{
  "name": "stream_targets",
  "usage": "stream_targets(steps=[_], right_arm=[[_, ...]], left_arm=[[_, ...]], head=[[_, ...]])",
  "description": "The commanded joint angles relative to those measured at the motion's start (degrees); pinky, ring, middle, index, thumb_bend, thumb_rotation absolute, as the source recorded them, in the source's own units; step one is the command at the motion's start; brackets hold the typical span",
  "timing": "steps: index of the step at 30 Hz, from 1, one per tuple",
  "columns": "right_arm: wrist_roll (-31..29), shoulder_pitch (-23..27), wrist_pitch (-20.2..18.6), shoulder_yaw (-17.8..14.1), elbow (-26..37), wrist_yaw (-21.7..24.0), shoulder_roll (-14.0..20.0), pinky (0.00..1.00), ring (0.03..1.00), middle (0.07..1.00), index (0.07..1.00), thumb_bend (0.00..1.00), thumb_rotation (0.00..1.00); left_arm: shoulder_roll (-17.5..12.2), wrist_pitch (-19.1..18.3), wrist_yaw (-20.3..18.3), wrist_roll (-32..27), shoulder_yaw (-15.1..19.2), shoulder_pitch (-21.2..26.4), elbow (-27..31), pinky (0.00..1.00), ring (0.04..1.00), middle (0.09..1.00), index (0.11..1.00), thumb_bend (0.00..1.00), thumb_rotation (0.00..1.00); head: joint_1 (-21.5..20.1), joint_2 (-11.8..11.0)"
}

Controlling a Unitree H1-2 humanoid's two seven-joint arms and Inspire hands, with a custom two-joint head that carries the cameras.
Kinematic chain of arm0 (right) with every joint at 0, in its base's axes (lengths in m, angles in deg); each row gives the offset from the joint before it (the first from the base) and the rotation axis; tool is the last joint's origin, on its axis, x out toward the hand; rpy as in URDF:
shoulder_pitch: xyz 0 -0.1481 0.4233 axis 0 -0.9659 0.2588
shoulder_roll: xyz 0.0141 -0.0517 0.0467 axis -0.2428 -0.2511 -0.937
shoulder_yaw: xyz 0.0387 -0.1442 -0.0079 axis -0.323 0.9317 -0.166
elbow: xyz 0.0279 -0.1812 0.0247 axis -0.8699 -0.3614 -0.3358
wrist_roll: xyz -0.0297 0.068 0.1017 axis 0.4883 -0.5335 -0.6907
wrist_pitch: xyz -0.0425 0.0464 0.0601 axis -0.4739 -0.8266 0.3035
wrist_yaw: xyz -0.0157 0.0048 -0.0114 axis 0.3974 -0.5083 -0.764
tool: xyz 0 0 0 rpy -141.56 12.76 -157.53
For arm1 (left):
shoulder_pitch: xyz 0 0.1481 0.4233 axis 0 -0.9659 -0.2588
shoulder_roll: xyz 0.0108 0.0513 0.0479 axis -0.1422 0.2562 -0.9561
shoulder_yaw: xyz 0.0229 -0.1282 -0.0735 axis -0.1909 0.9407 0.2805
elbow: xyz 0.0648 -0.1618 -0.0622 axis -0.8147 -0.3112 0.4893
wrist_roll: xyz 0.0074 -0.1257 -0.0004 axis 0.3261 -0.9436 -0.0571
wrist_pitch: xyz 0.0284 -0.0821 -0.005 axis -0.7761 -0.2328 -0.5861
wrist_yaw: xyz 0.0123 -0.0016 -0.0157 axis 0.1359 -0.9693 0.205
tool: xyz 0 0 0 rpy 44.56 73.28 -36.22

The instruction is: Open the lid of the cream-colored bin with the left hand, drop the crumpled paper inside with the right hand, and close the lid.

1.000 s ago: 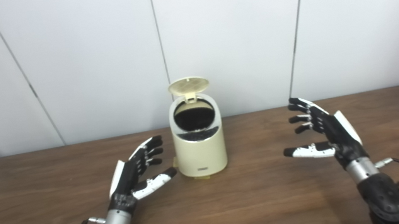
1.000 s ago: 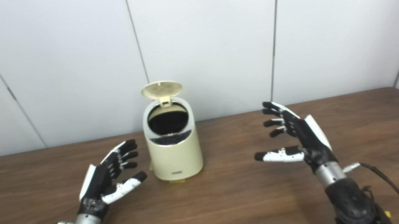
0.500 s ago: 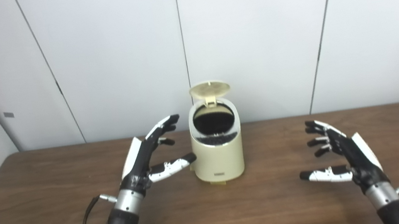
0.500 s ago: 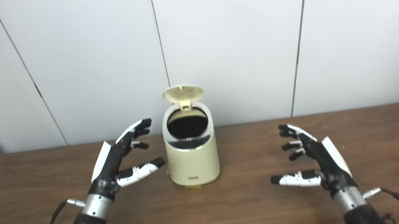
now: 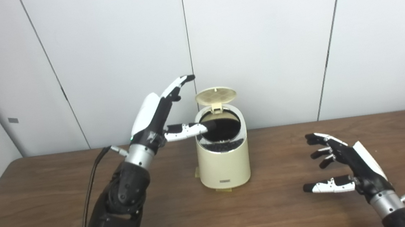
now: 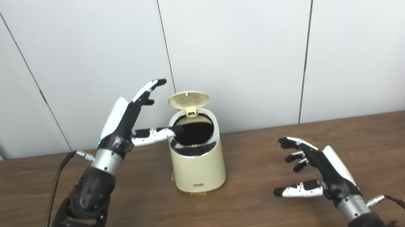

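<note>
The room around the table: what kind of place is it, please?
Probably a lab or test room: plain white wall panels, a bare wooden table, and only a small cream bin between the open left hand and right hand.

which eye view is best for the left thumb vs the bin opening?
Neither clearly. In the left eye view the left hand has its thumb tip over the bin rim, against the dark opening. The right eye view shows the same overlap. Contact cannot be told.
</note>
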State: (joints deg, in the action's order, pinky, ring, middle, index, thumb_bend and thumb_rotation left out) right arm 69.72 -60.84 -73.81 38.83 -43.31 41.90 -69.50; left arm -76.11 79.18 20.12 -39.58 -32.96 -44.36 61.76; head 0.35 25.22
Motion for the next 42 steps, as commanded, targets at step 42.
stream_targets(steps=[42], right_arm=[[1.7, 1.9, -2.4, -0.6, 4.5, -0.2, 1.1, 0.51, 0.644, 0.764, 0.766, 0.79, 0.15]], left_arm=[[-4.9, 4.4, 3.0, 16.1, -8.3, 4.1, 2.5, 0.75, 0.844, 0.734, 0.719, 0.91, 0.48]], head=[[-1.6, 1.2]])
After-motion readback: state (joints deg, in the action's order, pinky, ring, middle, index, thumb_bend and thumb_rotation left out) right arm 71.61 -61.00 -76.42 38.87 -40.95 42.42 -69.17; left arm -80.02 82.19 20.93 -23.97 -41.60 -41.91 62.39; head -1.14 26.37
